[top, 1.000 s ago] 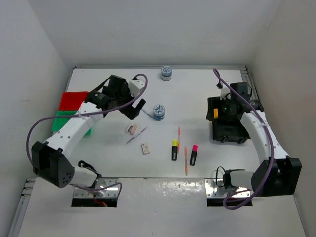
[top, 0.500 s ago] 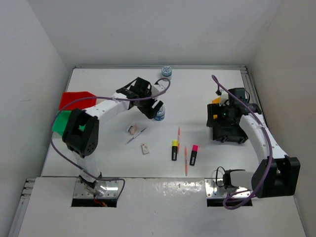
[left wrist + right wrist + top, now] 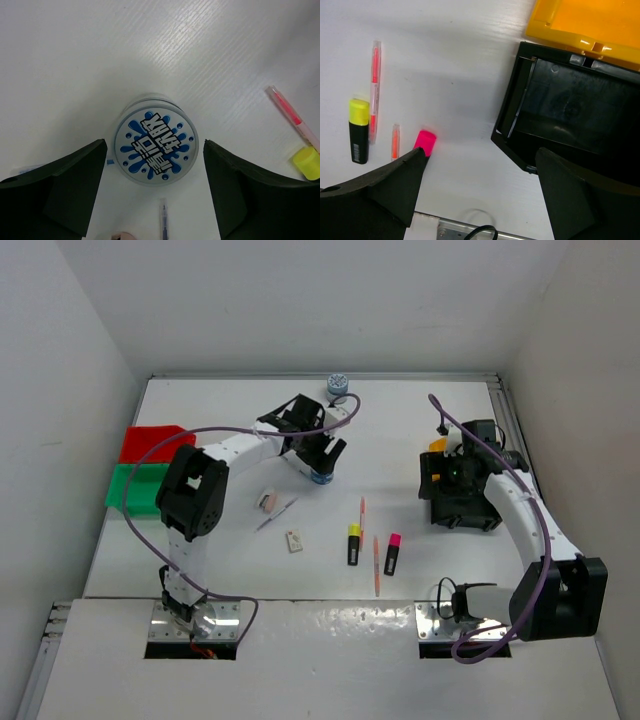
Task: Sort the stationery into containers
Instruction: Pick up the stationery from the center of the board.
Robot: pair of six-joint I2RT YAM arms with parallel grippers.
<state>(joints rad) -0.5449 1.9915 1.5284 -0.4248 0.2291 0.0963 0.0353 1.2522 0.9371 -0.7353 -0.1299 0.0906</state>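
Observation:
My left gripper [image 3: 321, 460] is open, and in the left wrist view [image 3: 154, 142] its jaws stand on either side of a blue-white tape roll [image 3: 156, 141], apart from it. A second tape roll [image 3: 338, 386] stands at the back edge. A pink eraser [image 3: 267, 502], a grey pen [image 3: 277, 513], a beige eraser [image 3: 294, 540], two orange pencils [image 3: 362, 508] [image 3: 376, 565], a yellow highlighter [image 3: 353, 543] and a pink highlighter [image 3: 391, 553] lie mid-table. My right gripper [image 3: 480, 150] is open and empty, over the black bin's [image 3: 570, 110] left edge.
The red bin [image 3: 150, 443] and the green bin [image 3: 135, 487] stand at the left edge. The yellow-orange lid of the black bin lies open just behind it on the right. White walls close in the table on three sides.
My left gripper has swung right from just left of the middle tape roll to over it. My right arm has barely moved.

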